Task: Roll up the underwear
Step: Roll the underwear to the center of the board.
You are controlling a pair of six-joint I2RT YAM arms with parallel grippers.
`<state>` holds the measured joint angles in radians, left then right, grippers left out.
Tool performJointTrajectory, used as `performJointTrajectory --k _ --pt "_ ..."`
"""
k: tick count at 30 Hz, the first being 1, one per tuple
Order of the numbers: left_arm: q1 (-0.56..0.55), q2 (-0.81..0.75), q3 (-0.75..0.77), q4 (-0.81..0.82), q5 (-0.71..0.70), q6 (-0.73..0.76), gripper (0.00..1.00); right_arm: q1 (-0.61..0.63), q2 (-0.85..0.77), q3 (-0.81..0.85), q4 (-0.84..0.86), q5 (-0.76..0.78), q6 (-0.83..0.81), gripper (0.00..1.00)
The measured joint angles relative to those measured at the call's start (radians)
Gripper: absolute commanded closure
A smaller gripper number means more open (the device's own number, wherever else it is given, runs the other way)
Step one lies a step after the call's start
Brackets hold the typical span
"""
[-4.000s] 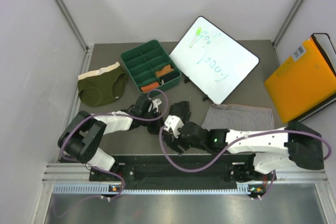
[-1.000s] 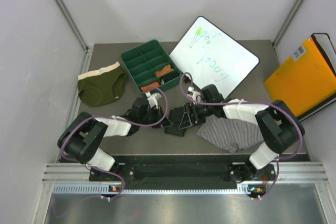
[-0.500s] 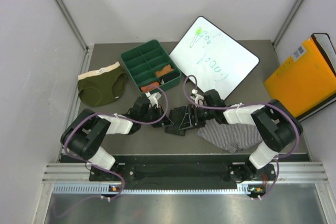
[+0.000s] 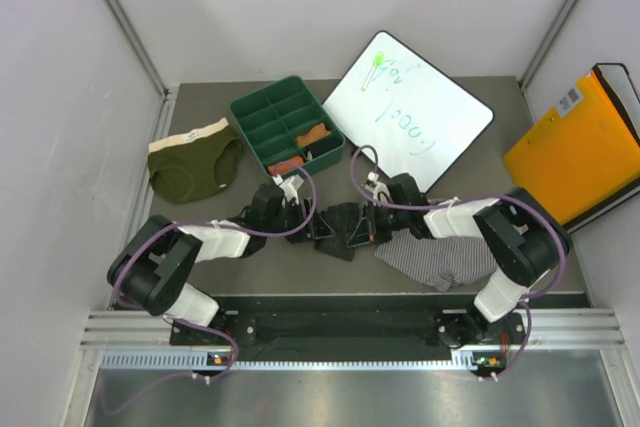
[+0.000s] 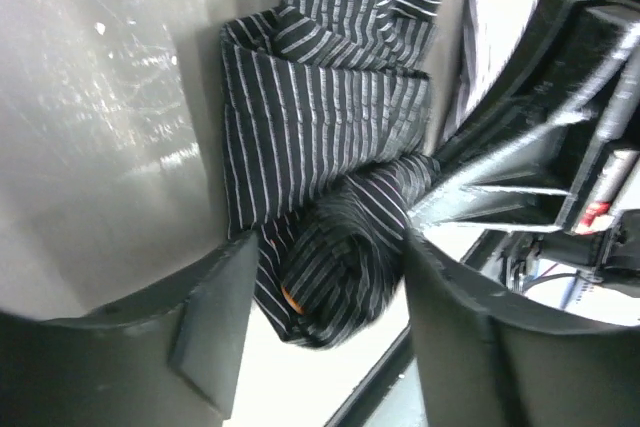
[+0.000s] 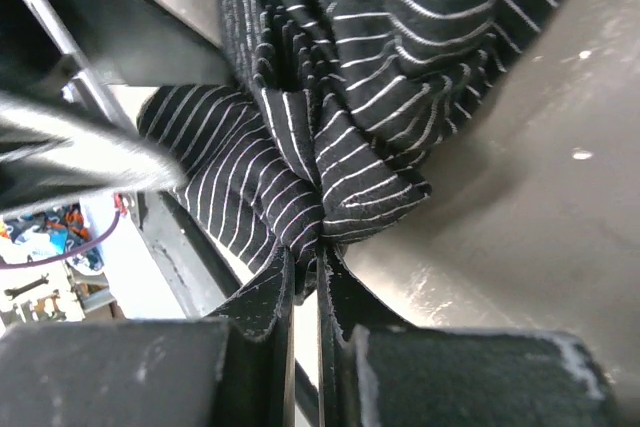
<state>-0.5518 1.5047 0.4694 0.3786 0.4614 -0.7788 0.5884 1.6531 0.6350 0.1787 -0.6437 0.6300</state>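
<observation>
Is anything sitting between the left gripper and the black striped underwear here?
Nothing visible does. The left gripper stands open astride the bunched black striped underwear, while the right gripper pinches a fold of it from the opposite side.

I get bright, even light in the top view, while both wrist views blur up close, glare streaking the table [image 5: 100,97].

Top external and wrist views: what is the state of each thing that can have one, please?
Black striped underwear: bunched, partly rolled.
Right gripper: shut on the black striped underwear.
Left gripper: open, jaws either side of the rolled end.
Olive green underwear: spread flat.
Grey striped underwear: spread mostly flat.
Green divided tray: some compartments filled.
Whiteboard: written on.
</observation>
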Motion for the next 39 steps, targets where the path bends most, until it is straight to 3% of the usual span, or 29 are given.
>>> performJointTrajectory --k 6,16,20,22,25,26,27,29,32,36,39 --pt "0.000 -0.076 0.000 -0.077 -0.024 0.022 0.25 0.000 0.022 0.016 -0.018 0.014 0.001 1.00" --pt "0.002 -0.081 -0.017 -0.085 -0.035 0.045 0.28 0.000 0.026 0.029 -0.040 0.014 -0.001 1.00" --pt "0.002 -0.046 -0.026 -0.013 -0.026 0.040 0.47 0.000 0.030 0.035 -0.046 0.012 -0.002 1.00" --pt "0.002 -0.014 -0.042 0.051 -0.013 0.026 0.68 0.000 0.031 0.036 -0.046 0.010 -0.002 1.00" --pt "0.002 0.031 -0.060 0.131 0.004 -0.005 0.91 0.000 0.031 0.045 -0.058 0.010 -0.010 0.83" --pt "0.005 0.043 -0.062 0.152 0.010 -0.011 0.96 0.000 0.031 0.053 -0.072 0.012 -0.015 0.69" --pt "0.006 0.050 -0.062 0.166 0.017 -0.015 1.00 0.000 0.031 0.061 -0.089 0.015 -0.024 0.63" --pt "0.008 0.055 -0.061 0.174 0.023 -0.017 1.00 0.000 0.013 0.078 -0.143 0.044 -0.049 0.48" --pt "0.008 0.055 -0.043 0.136 0.025 -0.013 1.00 0.006 -0.072 0.093 -0.243 0.117 -0.113 0.35" --pt "0.016 0.058 0.011 0.027 0.040 -0.002 1.00 0.065 -0.237 0.113 -0.333 0.251 -0.223 0.31" --pt "0.033 0.072 0.047 -0.044 0.074 0.003 1.00 0.190 -0.327 0.131 -0.334 0.360 -0.317 0.30"
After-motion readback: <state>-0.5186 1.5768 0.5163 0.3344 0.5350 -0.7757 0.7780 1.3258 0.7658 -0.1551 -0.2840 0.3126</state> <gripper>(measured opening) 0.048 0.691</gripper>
